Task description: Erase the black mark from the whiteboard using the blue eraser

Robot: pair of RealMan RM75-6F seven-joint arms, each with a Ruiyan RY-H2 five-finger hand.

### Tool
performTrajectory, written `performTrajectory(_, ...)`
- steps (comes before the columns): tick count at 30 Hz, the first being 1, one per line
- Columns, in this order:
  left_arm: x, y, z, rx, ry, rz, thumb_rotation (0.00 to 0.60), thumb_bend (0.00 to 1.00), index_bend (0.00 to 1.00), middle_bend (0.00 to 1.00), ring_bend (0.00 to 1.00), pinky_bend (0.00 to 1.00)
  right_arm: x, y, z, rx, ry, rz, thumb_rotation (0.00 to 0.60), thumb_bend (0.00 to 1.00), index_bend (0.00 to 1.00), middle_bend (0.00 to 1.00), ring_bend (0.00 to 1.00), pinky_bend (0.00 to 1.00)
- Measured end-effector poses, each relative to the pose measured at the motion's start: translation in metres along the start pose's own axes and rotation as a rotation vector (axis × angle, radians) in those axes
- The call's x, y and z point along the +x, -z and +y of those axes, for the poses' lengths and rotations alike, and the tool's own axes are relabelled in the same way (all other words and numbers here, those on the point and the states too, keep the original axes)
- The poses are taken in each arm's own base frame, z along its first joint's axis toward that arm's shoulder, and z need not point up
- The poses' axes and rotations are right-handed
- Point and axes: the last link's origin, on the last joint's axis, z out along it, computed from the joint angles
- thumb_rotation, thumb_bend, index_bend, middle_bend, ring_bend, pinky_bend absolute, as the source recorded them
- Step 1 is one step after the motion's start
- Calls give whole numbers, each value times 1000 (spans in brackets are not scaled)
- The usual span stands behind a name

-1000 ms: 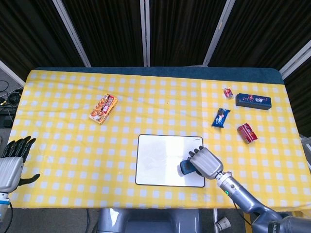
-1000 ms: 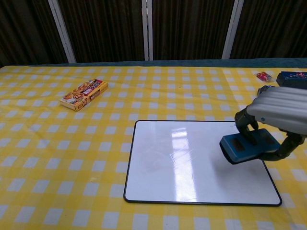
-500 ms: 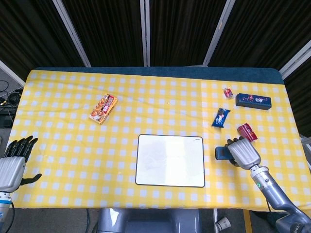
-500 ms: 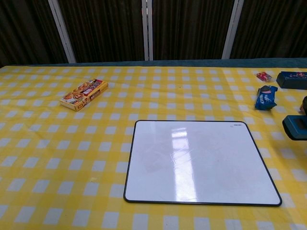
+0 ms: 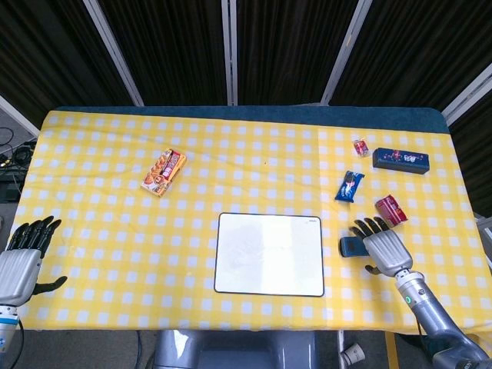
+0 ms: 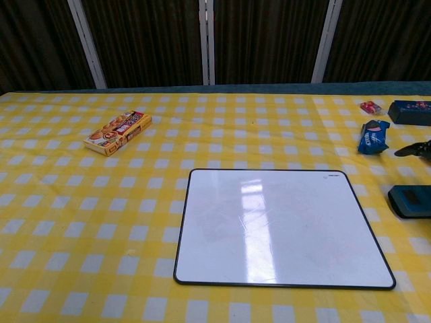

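Note:
The whiteboard (image 5: 269, 254) (image 6: 283, 225) lies flat near the table's front edge, and its surface shows white with no black mark. The blue eraser (image 5: 351, 247) (image 6: 409, 200) rests on the yellow checked cloth just right of the board. My right hand (image 5: 382, 244) is over the eraser's right side with fingers spread and holds nothing; only its fingertips (image 6: 414, 149) enter the chest view. My left hand (image 5: 21, 257) hangs off the table's left front corner, fingers apart and empty.
A snack box (image 5: 164, 171) (image 6: 118, 132) lies at the left. On the right lie a blue packet (image 5: 349, 186) (image 6: 372, 136), a red packet (image 5: 390, 210), a small red sweet (image 5: 359, 146) (image 6: 370, 106) and a dark blue box (image 5: 400, 160) (image 6: 409, 111).
My right hand carried the eraser off the whiteboard to the right, set it on the cloth and opened. The left hand barely moved.

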Motion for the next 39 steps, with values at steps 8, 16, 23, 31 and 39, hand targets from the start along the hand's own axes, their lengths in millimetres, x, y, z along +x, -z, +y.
performTrajectory(8, 5, 1, -4, -5, 29, 13, 600, 0, 0, 0, 0, 0, 24, 33, 4, -43, -56, 135, 600, 0, 0, 0, 0, 0)
performTrajectory(16, 12, 7, -6, -31, 54, 36, 600, 0, 0, 0, 0, 0, 44, 80, 14, -110, -70, 403, 600, 0, 1, 0, 0, 0)
performTrajectory(23, 14, 12, -6, -37, 57, 35, 600, 0, 0, 0, 0, 0, 42, 102, 19, -139, -61, 506, 600, 0, 6, 0, 0, 0)
performTrajectory(31, 13, 12, -5, -38, 52, 34, 600, 0, 0, 0, 0, 0, 43, 105, 23, -156, -80, 520, 600, 0, 7, 0, 0, 0)
performTrajectory(39, 14, 15, -6, -37, 55, 41, 600, 0, 0, 0, 0, 0, 44, 109, 28, -172, -96, 534, 600, 0, 7, 0, 0, 0)
